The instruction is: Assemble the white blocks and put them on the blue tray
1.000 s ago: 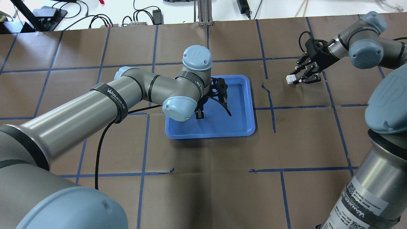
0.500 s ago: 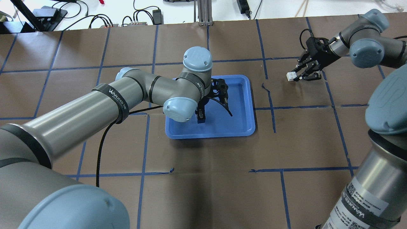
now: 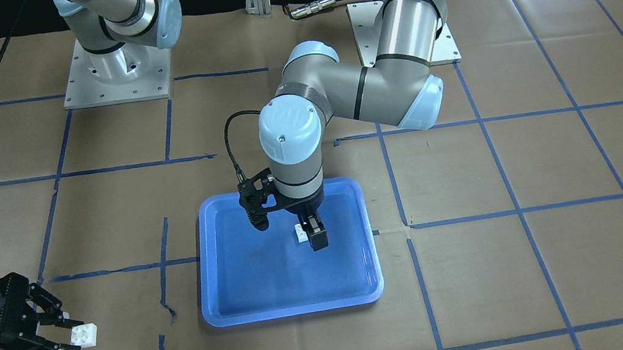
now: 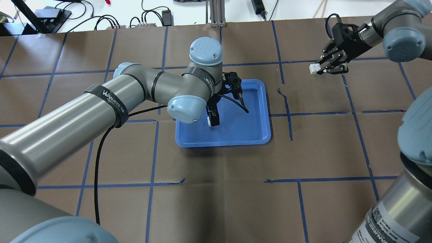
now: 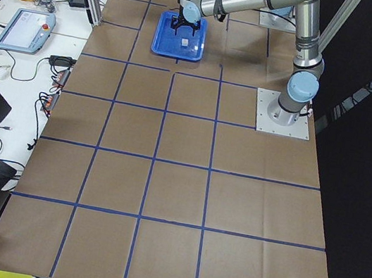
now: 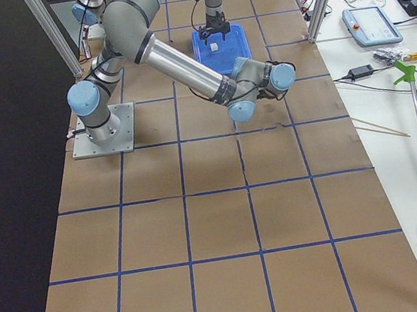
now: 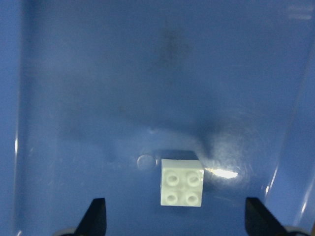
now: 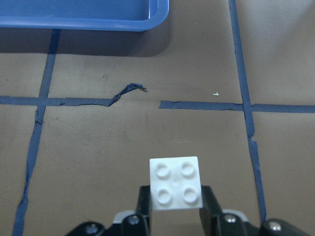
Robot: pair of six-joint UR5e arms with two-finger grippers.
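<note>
Studs face up on the white block [image 7: 181, 183] that lies flat near the middle of the blue tray [image 4: 257, 134], which looks like a base set ready for its partner to be pressed down onto it. The left gripper [image 7: 177, 221] hangs straight over the tray with its fingers spread wide. One fingertip shows on each side of that block and neither touches it, so the block is free and the way down to its studs is nearly clear.

Farther off, well apart from the tray and out past its far right corner, the right gripper [image 4: 318, 68] pinches the second white block [image 8: 176, 183] by its sides at the very tips of its fingers. This block is also held studs up but tilted. The pose suits a carry over the tray rim and, once levelled, a straight push onto the first block, with the hollow underside left open to mate.

Compared with a second ago, the right gripper and its block sit higher in the overhead view and further from the tray, which is probably a lift off the paper-covered table [image 4: 216, 202]. The left wrist has shifted slightly over the tray, and a sliver of white now shows by its fingertips.
</note>
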